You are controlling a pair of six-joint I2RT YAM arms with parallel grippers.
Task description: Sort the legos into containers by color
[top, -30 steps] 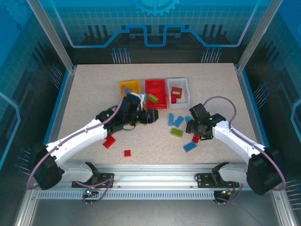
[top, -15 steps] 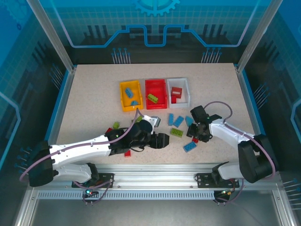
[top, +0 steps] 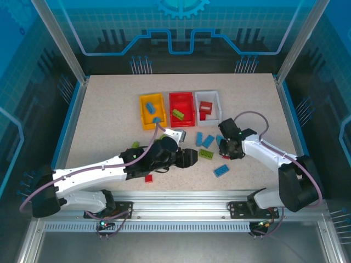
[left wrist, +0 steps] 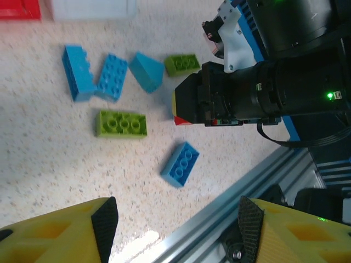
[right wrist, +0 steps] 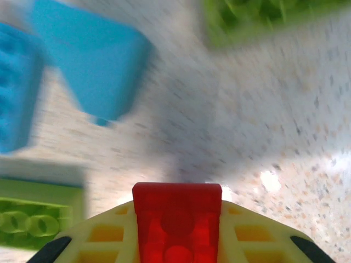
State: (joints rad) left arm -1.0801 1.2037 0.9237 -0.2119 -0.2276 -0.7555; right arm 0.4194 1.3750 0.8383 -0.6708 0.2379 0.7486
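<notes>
One red lego [right wrist: 176, 204] clamped in right pincer [right wrist: 177, 244] | left pincer [left wrist: 176, 222] wide, empty

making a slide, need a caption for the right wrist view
Right pincer gripping a red lego, blue legos and green legos blurred on the speckled table

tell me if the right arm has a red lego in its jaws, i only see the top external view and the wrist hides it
observer: yes, the right wrist view shows a red lego pinched between the right jaws.
operator: which way are its studs facing
observer: toward the wrist camera; round studs show on its face.
operator: are the left jaws holding anything
observer: no, the left wrist view shows them open and empty, with a blue lego on the table ahead of them.
</notes>
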